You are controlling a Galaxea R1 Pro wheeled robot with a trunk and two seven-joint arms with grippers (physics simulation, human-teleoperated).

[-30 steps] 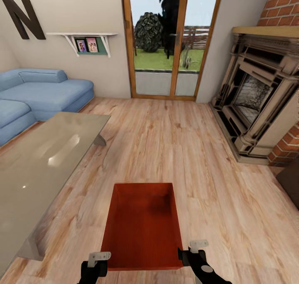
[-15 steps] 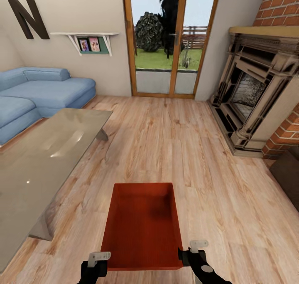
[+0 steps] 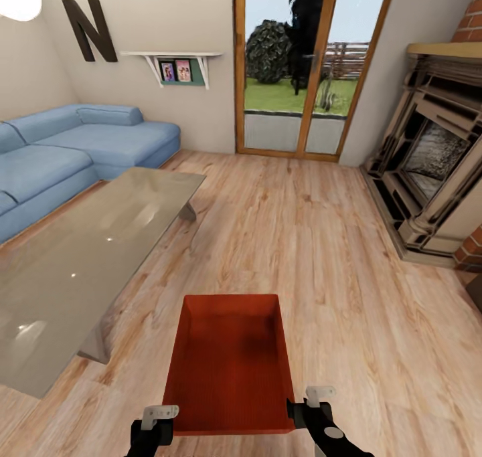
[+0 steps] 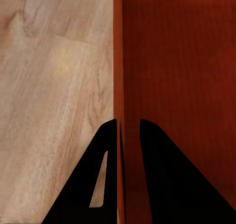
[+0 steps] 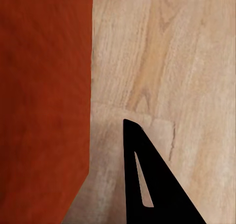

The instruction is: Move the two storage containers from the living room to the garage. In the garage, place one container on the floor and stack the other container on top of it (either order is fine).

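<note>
Head view: both arms cut off by the lower frame edge. Left gripper at the near-left corner of the storage container; in its wrist view the two dark fingers straddle the thin container wall, clamped on it. Right gripper at the near-right corner; its wrist view shows one finger outside the wall, the other hidden, so grip cannot be told. Container sits centred low before the robot over the wood-plank floor; whether it touches the floor is unclear. Glass-topped table just left of it, blue sofa beyond, fireplace cropped at right, glazed door ahead. Container: orange-red, open-top, empty, finely ribbed bottom.
</note>
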